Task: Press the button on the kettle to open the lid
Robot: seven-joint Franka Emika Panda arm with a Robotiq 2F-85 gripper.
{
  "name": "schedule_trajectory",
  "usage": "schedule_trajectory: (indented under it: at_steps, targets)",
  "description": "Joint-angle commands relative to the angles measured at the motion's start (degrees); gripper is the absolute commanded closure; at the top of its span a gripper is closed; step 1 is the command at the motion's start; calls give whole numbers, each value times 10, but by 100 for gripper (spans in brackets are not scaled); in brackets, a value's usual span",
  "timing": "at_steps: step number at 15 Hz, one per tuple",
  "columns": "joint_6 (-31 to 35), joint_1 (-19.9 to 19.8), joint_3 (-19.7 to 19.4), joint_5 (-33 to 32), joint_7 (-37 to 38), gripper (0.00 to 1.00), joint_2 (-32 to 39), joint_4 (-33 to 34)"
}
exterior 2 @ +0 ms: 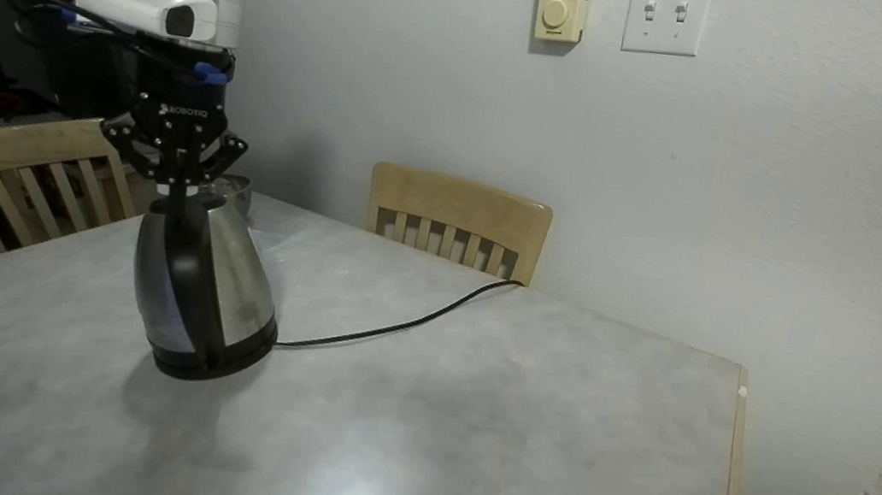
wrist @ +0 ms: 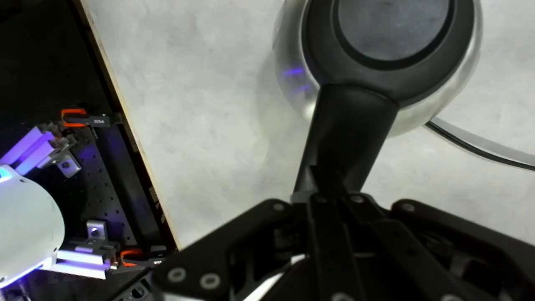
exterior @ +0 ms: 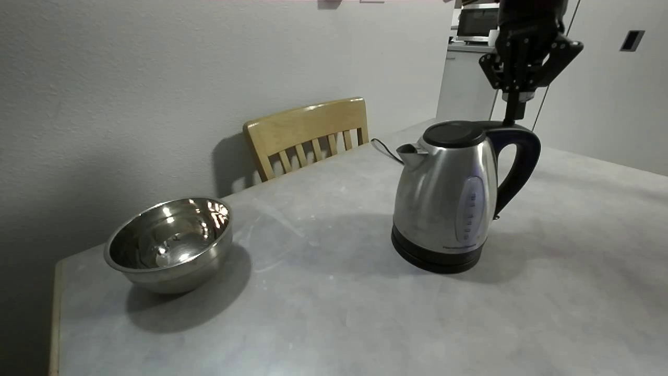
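The steel kettle (exterior: 443, 203) stands upright on the grey table and also shows in an exterior view (exterior 2: 245, 280) and the wrist view (wrist: 422, 119). Its round black lid (exterior: 454, 134) lies flat and closed; the wrist view shows the lid (wrist: 393, 29) at the top. The black handle (exterior: 529, 156) faces away from the spout. My gripper (exterior: 514, 110) points straight down with its fingers together, holding nothing visible. In the wrist view the fingertips (wrist: 328, 179) are over the handle top, touching or nearly touching it. The button is not distinguishable; the dark fingertips cover that area.
A round steel bowl (exterior: 172, 245) stands on the table on the spout side. A black cord (exterior 2: 404, 326) runs from the kettle base to the table's edge. Wooden chairs (exterior: 308, 128) (exterior 2: 10, 178) stand at the table. A wall (exterior 2: 716, 191) rises behind.
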Motion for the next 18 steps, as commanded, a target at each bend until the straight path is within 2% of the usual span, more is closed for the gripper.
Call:
schedule_trajectory:
  at_steps: [1, 4, 10, 15, 18]
  targets:
    - [14, -7, 3, -2, -14, 100, 7, -1]
    - [10, -8, 4, 7, -33, 100, 21, 10]
    - [-35, -15, 2, 31, -77, 100, 98, 77]
    - [-79, -16, -2, 37, -86, 100, 137, 128]
    - [-95, -14, -5, 27, -76, 100, 137, 145]
